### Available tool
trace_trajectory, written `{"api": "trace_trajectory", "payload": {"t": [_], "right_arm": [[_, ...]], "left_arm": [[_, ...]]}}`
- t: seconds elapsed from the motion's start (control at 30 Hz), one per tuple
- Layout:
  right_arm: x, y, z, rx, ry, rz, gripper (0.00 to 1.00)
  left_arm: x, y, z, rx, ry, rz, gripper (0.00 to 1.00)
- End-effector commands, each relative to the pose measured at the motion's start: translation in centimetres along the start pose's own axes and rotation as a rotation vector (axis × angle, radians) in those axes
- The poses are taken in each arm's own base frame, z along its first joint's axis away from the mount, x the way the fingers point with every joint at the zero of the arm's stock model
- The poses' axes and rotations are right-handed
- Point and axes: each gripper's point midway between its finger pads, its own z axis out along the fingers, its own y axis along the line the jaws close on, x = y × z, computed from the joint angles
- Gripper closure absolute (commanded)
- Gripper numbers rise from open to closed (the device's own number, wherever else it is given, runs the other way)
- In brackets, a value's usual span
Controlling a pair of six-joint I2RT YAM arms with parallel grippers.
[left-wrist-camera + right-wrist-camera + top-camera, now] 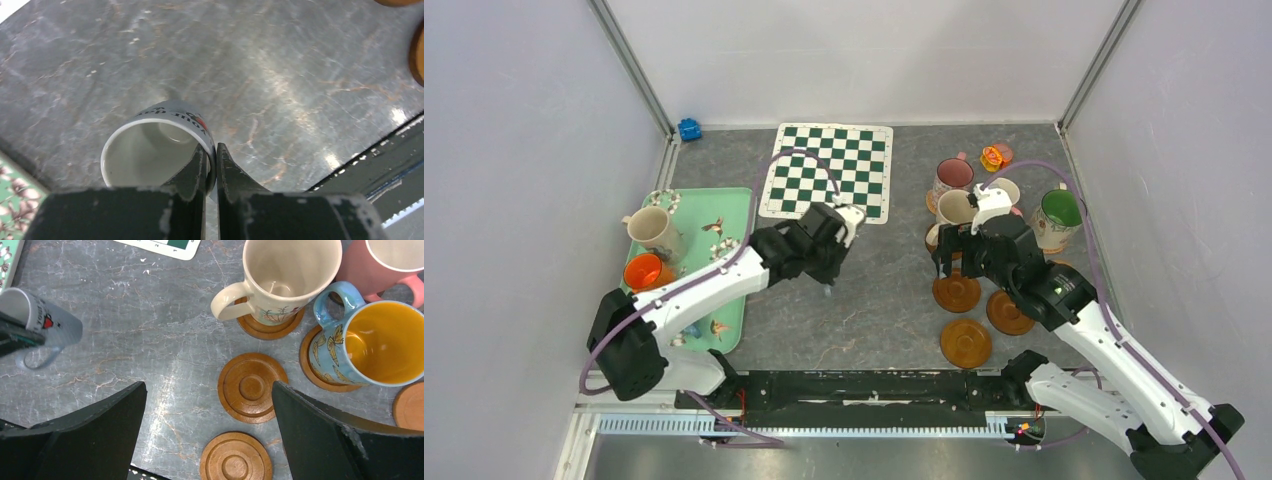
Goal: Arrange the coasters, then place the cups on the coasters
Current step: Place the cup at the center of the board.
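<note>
The left gripper (211, 155) is pinching the wall of a small white mug (150, 150), one finger inside the rim and one outside. It does so over the bare grey table (275, 75), about the middle and towards the near edge. Both wrist views show this grip; from above, the arm hides the mug almost wholly. The right wrist view shows the same mug from the side, tilted, with a red heart in its printing and its handle hanging down. Whether it touches the table I cannot tell.

The right gripper (209, 385) hangs with its fingers spread wide and nothing between them. It is above a bare brown coaster (252, 387), with a second bare coaster (236, 457) just on the near side. Beyond them a cream mug (285, 270) stands on a coaster of its own. To its right a blue butterfly mug (370, 345) with a yellow inside stands on another, and a pink mug (395, 260) is behind it. The overhead view does not show the butterfly mug, as the arm covers it.

The overhead view shows the rest:
- A green tray (739, 200) at the table's left edge carries a patterned mug (652, 228) and an orange cup (644, 271).
- A chequered mat (829, 170) lies by the far edge.
- A green-lined mug (1059, 215) stands near the right edge.
</note>
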Motion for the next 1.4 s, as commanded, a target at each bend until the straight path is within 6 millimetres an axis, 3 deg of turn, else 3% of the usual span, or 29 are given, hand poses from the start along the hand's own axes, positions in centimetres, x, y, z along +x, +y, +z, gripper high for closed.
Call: {"api": "trace_trajectory", "payload": {"t": [0.0, 0.17, 0.47, 0.57, 0.63, 0.77, 0.9, 1.07, 1.23, 1.3, 1.37], "right_arm": [[-0.2, 0.0, 0.0, -0.008, -0.029, -0.011, 0.02], [-0.7, -0.2, -0.4, -0.001, -0.051, -0.008, 0.02], [-0.4, -0.7, -0.5, 0.024, -0.055, 0.007, 0.02], [-0.3, -0.7, -0.5, 0.025, -0.049, 0.008, 0.03], [-0.2, -0.6, -0.4, 0.022, -0.044, 0.008, 0.04], [-0.4, -0.3, -0.5, 0.008, -0.045, 0.011, 0.05], [-0.7, 0.1, -0.8, -0.013, -0.044, 0.016, 0.12], [-0.5, 1.4, -0.8, -0.084, -0.022, 0.019, 0.24], [0.3, 3.2, -0.1, -0.174, 0.005, 0.031, 0.37], [0.9, 3.9, 0.4, -0.209, 0.030, 0.031, 0.39], [1.8, 4.4, 1.2, -0.225, 0.071, 0.025, 0.40]], "left_arm": [[-2.5, -4.5, 0.0, 0.009, -0.121, 0.020, 0.98], [-2.1, -8.9, 1.8, 0.058, -0.096, 0.086, 0.96], [-0.8, -12.5, 3.9, 0.074, -0.042, 0.162, 0.89], [-0.9, -12.6, 3.9, 0.081, -0.043, 0.151, 0.80], [-1.2, -12.7, 3.6, 0.085, -0.056, 0.141, 0.66], [-2.1, -12.6, 2.8, 0.080, -0.090, 0.119, 0.50], [-3.7, -11.7, 1.3, 0.057, -0.127, 0.100, 0.40], [-6.7, -9.2, -1.4, 0.085, -0.193, -0.008, 0.37], [-8.8, -3.9, -3.2, 0.084, -0.242, -0.139, 0.35], [-9.2, -1.6, -3.9, 0.093, -0.264, -0.193, 0.35], [-9.4, -0.6, -5.0, 0.149, -0.298, -0.220, 0.34]]}}
